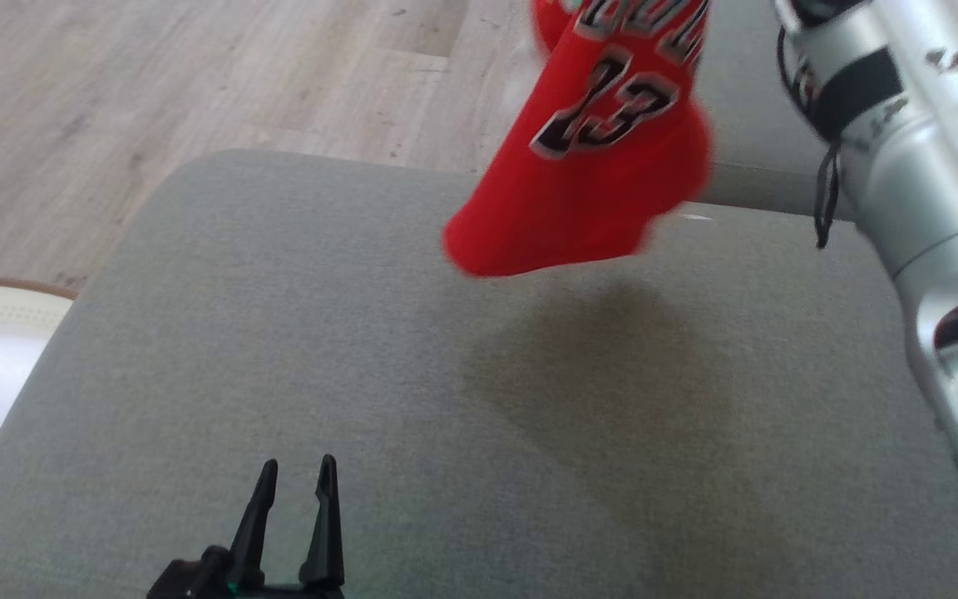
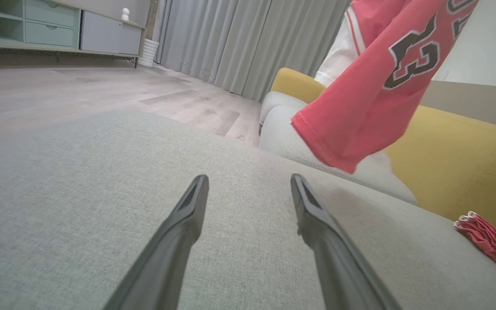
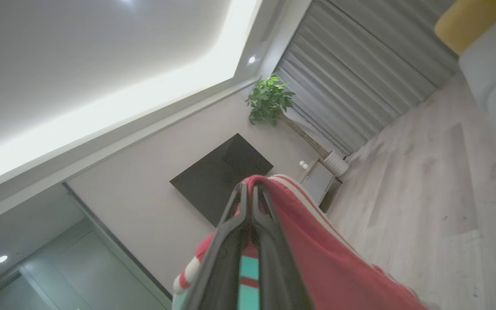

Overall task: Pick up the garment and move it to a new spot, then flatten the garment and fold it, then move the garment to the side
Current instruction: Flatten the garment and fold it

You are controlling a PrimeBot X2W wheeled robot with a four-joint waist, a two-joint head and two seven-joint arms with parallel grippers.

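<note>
At the lower left of the head view the left hand [image 1: 296, 476] rests low over the grey seat cushion [image 1: 263, 316], its two dark fingers spread wide with nothing between them. Its own wrist view looks along that gap across bare grey fabric.

Toward the middle, the red jersey [image 1: 587, 183] hangs in the air above the cushion's far edge, clear of the surface, its lower hem blurred and a soft shadow on the cushion beneath it. The number 23 reads on its front. From the left wrist view it hangs to the upper right, with a yellow sofa back [image 2: 459, 159] behind it and a pleated red cloth [image 2: 489, 241] lying at the cushion's right edge, both outside the head view's frame.

At the right the silver right forearm [image 1: 928, 208] rises out of the head view's top. The right wrist view supplies the grip: the right hand [image 3: 251, 186] is pinched tight on the jersey's striped edge, the cloth draping down past its fingers, with a dark wall screen [image 3: 222, 172] and a potted plant [image 3: 269, 101] beyond.
</note>
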